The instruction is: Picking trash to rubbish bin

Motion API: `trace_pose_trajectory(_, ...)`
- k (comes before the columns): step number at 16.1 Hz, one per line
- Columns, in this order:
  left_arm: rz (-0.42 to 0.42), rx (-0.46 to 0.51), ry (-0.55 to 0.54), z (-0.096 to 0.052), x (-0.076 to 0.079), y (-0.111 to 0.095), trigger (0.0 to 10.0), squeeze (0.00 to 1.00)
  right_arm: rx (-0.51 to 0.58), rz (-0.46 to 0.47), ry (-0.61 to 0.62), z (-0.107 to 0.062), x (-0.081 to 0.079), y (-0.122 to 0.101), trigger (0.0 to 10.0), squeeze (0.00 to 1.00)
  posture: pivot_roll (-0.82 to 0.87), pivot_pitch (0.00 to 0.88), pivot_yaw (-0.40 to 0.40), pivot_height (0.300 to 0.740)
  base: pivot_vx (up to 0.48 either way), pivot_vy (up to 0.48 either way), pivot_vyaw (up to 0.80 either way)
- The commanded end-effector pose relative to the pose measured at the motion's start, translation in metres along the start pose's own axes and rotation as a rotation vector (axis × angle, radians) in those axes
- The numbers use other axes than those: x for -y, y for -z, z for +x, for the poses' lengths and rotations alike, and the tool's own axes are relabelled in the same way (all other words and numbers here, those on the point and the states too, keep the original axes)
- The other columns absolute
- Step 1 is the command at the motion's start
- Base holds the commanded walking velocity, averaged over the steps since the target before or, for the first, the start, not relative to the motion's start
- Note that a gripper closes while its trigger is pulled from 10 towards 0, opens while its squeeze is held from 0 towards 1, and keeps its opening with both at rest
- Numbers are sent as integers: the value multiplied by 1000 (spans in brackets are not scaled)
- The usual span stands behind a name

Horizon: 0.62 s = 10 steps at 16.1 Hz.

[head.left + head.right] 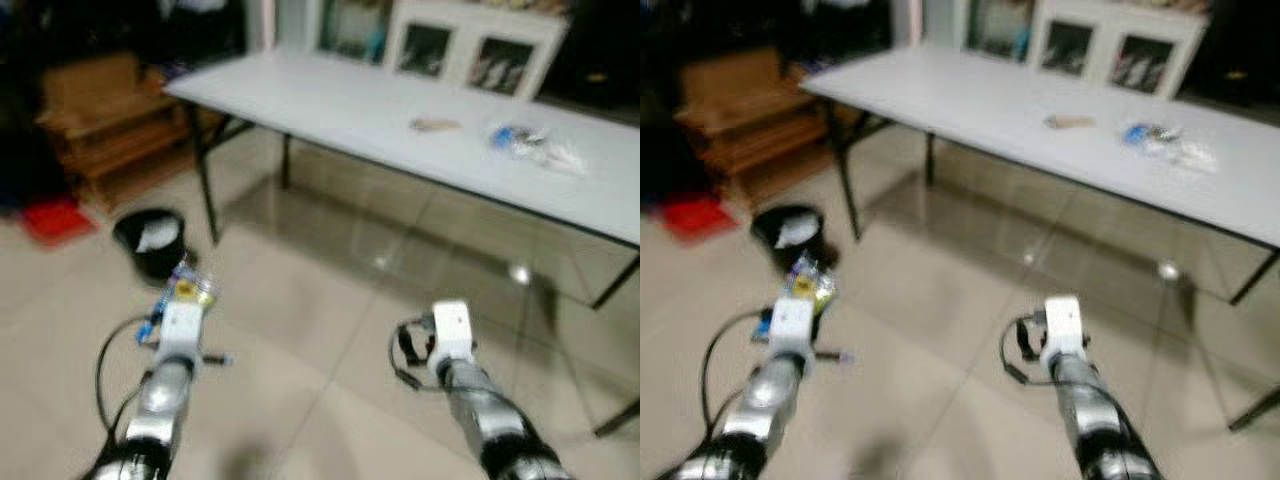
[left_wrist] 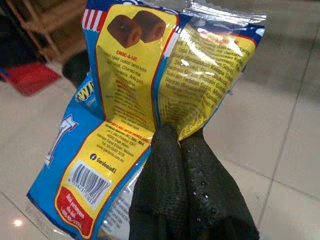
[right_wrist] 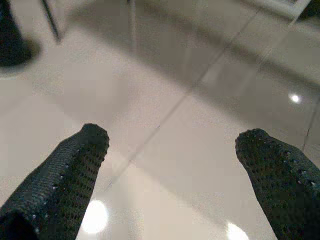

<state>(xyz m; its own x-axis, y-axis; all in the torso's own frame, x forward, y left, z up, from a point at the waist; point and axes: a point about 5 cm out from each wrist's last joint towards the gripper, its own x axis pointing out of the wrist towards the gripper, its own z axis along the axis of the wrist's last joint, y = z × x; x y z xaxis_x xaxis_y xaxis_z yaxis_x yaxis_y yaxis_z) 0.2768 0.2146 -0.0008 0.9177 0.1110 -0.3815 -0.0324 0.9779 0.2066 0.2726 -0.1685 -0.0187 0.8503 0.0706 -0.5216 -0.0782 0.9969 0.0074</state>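
The left gripper (image 2: 180, 142) is pinched tight on the lower edge of a yellow-and-blue snack wrapper (image 2: 145, 100), fingers pressed together with the foil creased between them. The wrapper stands upright above the fingertips, its long axis running away from the gripper, held in the air just short of the black rubbish bin (image 1: 150, 240) on the tiled floor beside the table leg. The right gripper (image 3: 172, 142) hangs spread wide over bare tiles, holding nothing. More litter (image 1: 525, 143) lies near the white table's (image 1: 330, 105) far right end.
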Motion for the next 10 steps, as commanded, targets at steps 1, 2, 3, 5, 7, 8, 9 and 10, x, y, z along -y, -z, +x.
trace_pose_trajectory(1, 15, -3, 29, 0, 5, 2, 10000, 0, -21, -2, 5, -3, 5, 7, 10000, 0, -29, 11, -62, 740, 0, 0, 800)
trace_pose_trajectory(2, 17, -30, 30, -3, 6, 9, 10000, 0, -61, 0, 7, -5, 4, 19, 10000, 0, -30, 16, -63, 740, 0, 0, 800)
trace_pose_trajectory(3, 6, -47, 30, -4, 6, 13, 10000, 0, -84, 2, 7, -7, 4, 25, 10000, 0, -29, 17, -64, 740, 0, 0, 800)
trace_pose_trajectory(5, -2, -63, 35, -7, 7, 18, 10000, 0, -114, 4, -1, -11, 1, 35, 10000, 0, -30, 23, -65, 740, 0, 0, 800)
trace_pose_trajectory(7, 1, -95, 48, -9, 9, 25, 10000, 0, -135, 11, -17, -13, -1, 43, 10000, 0, -33, 29, -64, 740, 0, 0, 800)
trace_pose_trajectory(8, 5, -106, 55, -10, 9, 27, 10000, 0, -136, 20, -26, -14, -3, 44, 10000, 0, -34, 32, -64, 740, 0, 0, 800)
trace_pose_trajectory(9, 18, -132, 64, -12, 10, 33, 10000, 0, -160, 46, -41, -16, -5, 50, 10000, 0, -36, 41, -68, 740, 0, 0, 0)
trace_pose_trajectory(10, 21, -152, 71, -14, 11, 37, 10000, 0, -175, 55, -44, -17, -6, 54, 10000, 0, -36, 41, -68, 740, 0, 0, 0)
